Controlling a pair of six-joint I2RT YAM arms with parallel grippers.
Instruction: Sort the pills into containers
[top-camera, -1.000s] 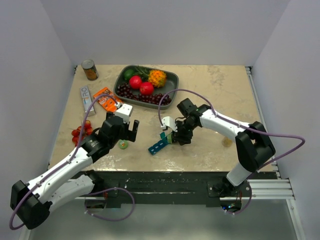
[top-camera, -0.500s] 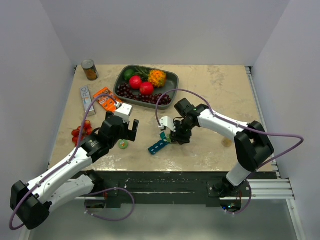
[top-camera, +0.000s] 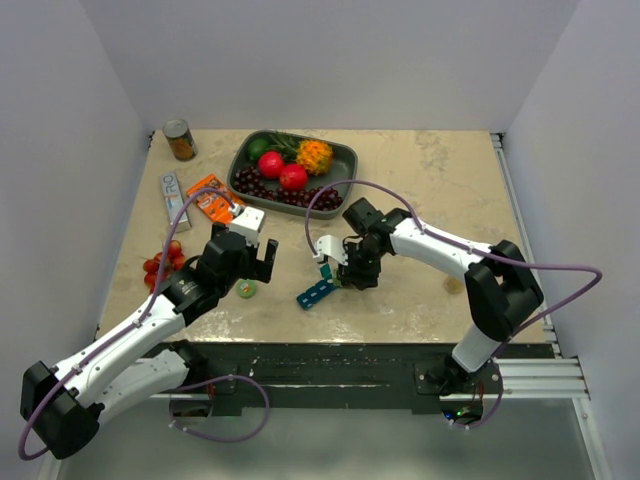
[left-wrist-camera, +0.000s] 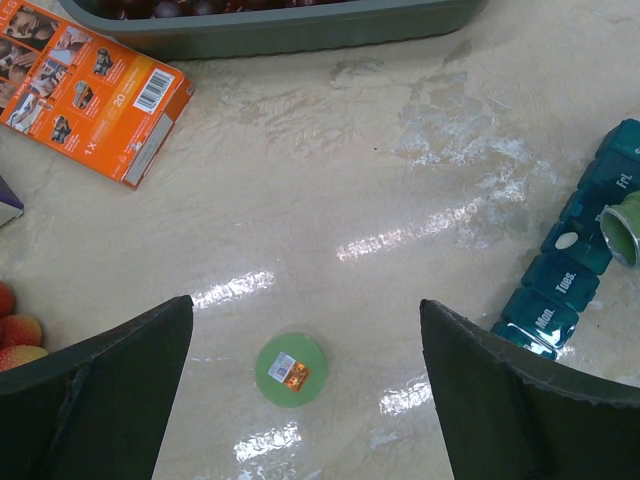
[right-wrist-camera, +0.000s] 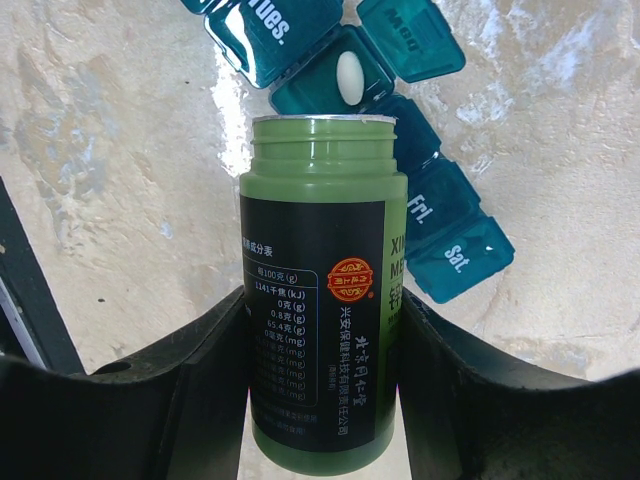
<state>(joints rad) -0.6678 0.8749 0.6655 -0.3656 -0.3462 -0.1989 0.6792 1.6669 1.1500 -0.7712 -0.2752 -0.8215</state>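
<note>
Our right gripper (right-wrist-camera: 322, 340) is clamped on the one green bottle (right-wrist-camera: 325, 180), open mouth tipped at the one teal pill strip (right-wrist-camera: 440, 250) lying just ahead of it, long axis diagonal, near-left to far-right from above. One white pill (right-wrist-camera: 349, 77) sits in an open compartment. Our left gripper (left-wrist-camera: 305, 305) hangs wide over the one green cap (left-wrist-camera: 291, 369), so left's nearer

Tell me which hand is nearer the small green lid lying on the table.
Left. The left hand hovers open directly over the green lid. The right hand is farther off, holding a green bottle over the teal pill organizer.
</note>
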